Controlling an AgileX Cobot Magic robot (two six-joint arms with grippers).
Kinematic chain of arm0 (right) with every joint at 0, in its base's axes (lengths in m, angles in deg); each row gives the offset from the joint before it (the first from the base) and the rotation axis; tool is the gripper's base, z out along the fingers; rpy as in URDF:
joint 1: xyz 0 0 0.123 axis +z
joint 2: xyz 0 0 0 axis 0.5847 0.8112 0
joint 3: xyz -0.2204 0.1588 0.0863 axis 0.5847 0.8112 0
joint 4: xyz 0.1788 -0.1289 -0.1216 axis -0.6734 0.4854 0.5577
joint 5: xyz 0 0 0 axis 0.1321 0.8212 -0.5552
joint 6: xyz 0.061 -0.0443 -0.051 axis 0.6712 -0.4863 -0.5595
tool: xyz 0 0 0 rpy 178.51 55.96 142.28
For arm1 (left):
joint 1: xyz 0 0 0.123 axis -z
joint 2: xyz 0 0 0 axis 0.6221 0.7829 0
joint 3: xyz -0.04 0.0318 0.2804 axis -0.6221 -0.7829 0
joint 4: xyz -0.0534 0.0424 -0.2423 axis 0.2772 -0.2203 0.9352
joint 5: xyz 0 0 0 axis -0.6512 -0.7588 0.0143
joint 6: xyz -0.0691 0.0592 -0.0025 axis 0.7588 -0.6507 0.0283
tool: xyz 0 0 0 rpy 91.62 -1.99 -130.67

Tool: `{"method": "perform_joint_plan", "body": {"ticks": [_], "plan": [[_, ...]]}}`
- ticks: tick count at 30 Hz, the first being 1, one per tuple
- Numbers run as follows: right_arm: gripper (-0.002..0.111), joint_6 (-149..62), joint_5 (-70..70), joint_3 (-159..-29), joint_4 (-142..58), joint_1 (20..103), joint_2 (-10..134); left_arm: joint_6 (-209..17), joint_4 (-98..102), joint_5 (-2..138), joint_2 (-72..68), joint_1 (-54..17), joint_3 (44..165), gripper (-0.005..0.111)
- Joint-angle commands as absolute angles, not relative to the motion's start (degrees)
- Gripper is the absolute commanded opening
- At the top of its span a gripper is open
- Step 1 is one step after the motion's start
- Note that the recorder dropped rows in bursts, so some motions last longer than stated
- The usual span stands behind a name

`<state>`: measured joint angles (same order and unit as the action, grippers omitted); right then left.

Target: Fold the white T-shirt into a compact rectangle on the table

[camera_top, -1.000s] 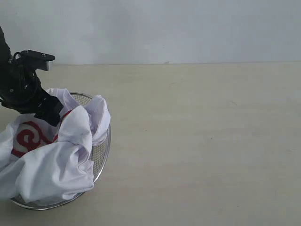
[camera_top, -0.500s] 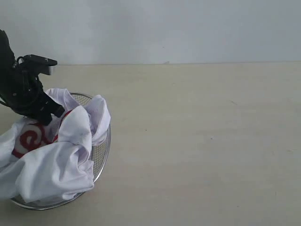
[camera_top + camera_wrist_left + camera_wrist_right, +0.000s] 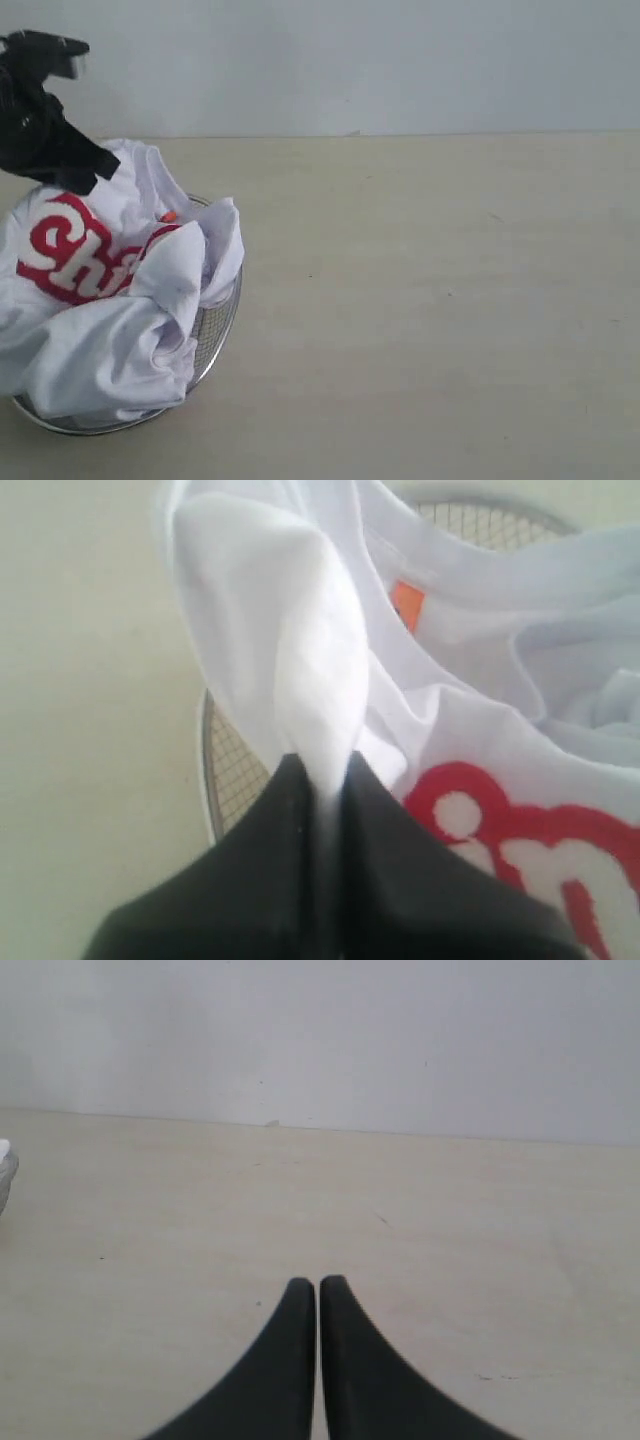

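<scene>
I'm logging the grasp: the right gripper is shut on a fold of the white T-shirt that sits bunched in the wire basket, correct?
No: it is the left gripper that is shut on that fold of the white T-shirt, as the left wrist view shows. The shirt does sit bunched in the wire basket.

Round wire basket (image 3: 215, 330) sitting at eight o'clock.
Mesh and shiny rim show along its four o'clock edge; pale wall (image 3: 400, 60) at twelve.

White letters "Chi" on a red patch show on the white T-shirt (image 3: 112, 300).
</scene>
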<state>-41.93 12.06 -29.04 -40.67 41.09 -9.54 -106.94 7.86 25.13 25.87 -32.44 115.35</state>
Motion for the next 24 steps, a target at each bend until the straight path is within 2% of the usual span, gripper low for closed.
{"method": "perform_joint_plan", "body": {"ticks": [1, 24], "plan": [[0.0, -41.9, 11.7, -29.1, -40.2, 41.0, -9.8, -106.3, 9.0, 24.6, 20.9, -32.6, 116.7, 0.004], [0.0, -42.0, 11.7, -29.1, -40.2, 41.0, -9.8, -106.4, 10.4, 21.3, 16.8, -32.6, 116.7, 0.004]]}}
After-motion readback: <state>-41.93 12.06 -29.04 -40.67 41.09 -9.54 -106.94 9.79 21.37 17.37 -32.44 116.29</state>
